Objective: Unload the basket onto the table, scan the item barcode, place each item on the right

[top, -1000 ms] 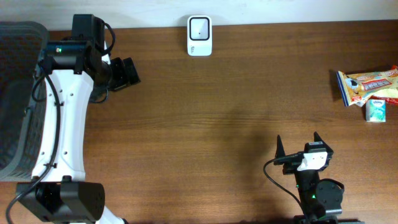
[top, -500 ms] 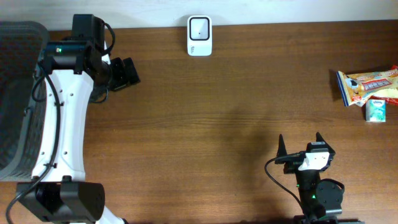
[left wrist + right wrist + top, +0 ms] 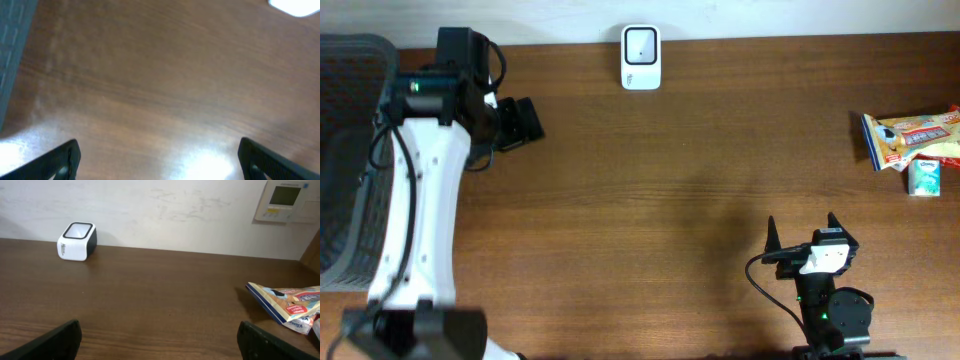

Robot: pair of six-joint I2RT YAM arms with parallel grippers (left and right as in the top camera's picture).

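Note:
The white and black barcode scanner stands at the table's far edge; in the right wrist view the scanner is at the far left. A colourful snack packet and a small green and white box lie at the right edge; the packet also shows low right in the right wrist view. My left gripper is open over bare wood at the far left, well left of the scanner, and holds nothing. My right gripper is open near the front edge and empty.
A dark mesh basket sits on the table's left side, and its edge shows in the left wrist view. A white wall panel hangs behind the table. Brown wood lies between the scanner and the items.
The left arm has shifted slightly, its lower link swinging left. The right gripper has stayed in place. Both stay open.

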